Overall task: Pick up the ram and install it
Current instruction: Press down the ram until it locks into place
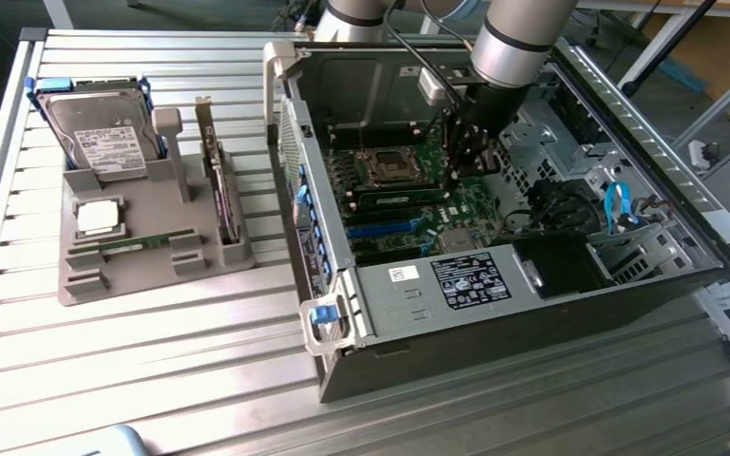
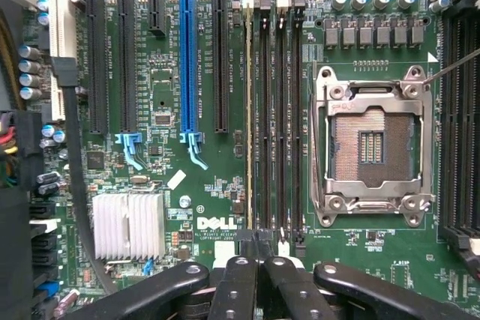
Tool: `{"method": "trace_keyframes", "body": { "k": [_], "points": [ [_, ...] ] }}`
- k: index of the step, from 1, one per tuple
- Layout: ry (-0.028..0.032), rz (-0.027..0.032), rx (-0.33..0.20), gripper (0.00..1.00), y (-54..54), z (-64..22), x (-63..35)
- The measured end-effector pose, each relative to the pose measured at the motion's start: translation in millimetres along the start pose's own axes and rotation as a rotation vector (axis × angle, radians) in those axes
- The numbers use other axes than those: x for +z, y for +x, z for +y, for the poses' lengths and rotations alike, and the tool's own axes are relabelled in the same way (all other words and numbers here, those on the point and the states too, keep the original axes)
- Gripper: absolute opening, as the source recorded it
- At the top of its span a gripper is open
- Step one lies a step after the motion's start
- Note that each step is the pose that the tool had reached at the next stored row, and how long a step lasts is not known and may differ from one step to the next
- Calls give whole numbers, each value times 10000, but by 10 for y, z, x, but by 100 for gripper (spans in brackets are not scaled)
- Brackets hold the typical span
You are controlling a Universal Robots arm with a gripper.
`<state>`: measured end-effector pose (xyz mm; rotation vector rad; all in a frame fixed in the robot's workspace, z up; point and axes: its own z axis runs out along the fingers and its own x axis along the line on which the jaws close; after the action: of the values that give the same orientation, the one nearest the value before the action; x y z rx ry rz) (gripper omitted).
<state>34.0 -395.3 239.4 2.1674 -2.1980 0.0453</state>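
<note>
In the middle of the wrist frame, the thin, stiff, light but fragile green ram stick (image 2: 249, 110) stands edge-up in its slot, best gripped by its long edges, above the gripper (image 2: 259, 275) whose black fingers (image 2: 238, 286) are pressed together.

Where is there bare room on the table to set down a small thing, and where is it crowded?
Bare slats lie on the table in front of the grey parts holder and beside the computer case, toward the exterior view's left. It is crowded inside the case, where the gripper hangs shut over the motherboard.
</note>
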Motion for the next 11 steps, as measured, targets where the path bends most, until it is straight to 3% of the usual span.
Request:
{"method": "trace_keyframes", "body": {
  "k": [6, 11],
  "points": [
    [-3, 5, -2, 11, 1, 6, -13],
    [-2, 4, -1, 11, 3, 125, -11]
  ]
}}
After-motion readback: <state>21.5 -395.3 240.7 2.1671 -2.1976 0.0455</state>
